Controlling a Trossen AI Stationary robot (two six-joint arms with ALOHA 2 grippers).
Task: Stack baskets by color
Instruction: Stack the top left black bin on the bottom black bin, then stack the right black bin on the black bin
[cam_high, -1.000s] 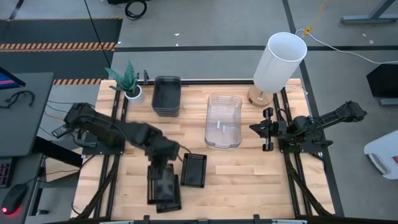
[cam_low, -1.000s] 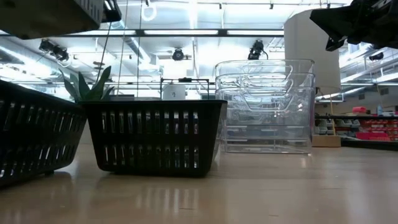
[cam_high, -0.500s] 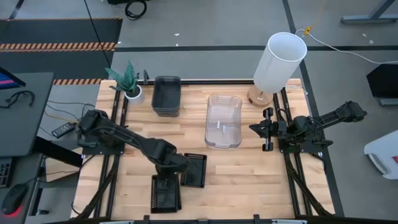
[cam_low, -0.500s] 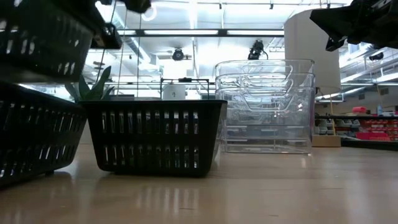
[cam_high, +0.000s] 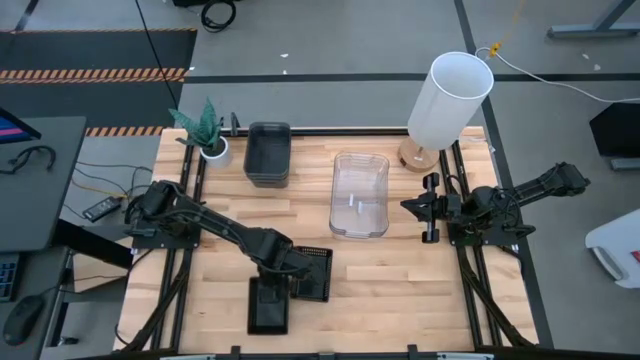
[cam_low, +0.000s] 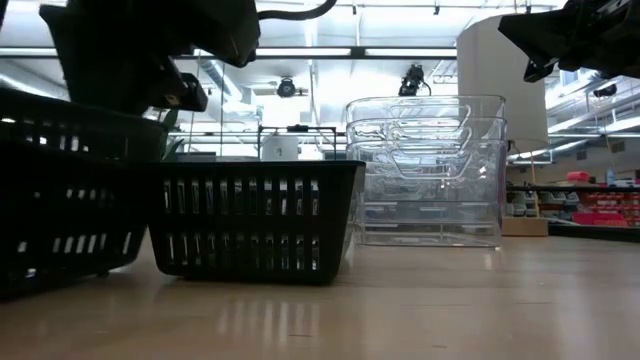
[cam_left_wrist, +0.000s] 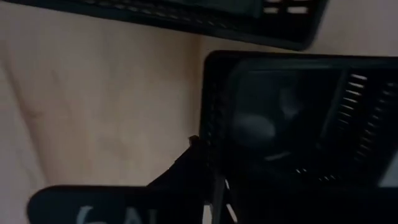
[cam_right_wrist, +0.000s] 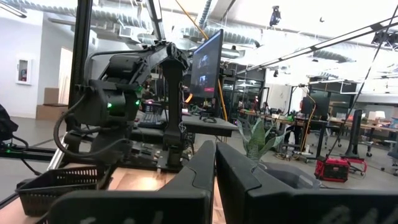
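Observation:
Two black slotted baskets (cam_high: 268, 308) sit nested near the table's front edge. The upper one (cam_low: 60, 135) rests inside the lower one (cam_low: 60, 225). My left gripper (cam_high: 274, 279) points down at the far end of the upper basket and is opening to let go of its wall. A third black basket (cam_high: 312, 273) stands beside it to the right. Smoky-grey baskets (cam_high: 267, 153) are stacked at the back, and clear baskets (cam_high: 360, 195) are stacked in the middle. My right gripper (cam_high: 430, 206) waits shut at the right, above the table. My left gripper is letting go of the upper black basket's far short wall (cam_left_wrist: 209, 118), one finger (cam_left_wrist: 183, 171) outside it and the other hidden inside the basket. The fingers come from above, pointing down. The basket sits inside the lower black basket, its rim above that one's rim.
A white cylindrical lamp (cam_high: 450, 98) stands at the back right and a small potted plant (cam_high: 207, 130) at the back left. Bare wood lies between the black baskets and the table's right side (cam_high: 400, 290).
My left gripper has come down and a little toward the table's right, tipping more steeply downward. The black basket it carried has sunk from high above into the black basket on the table. The other baskets have stayed put.

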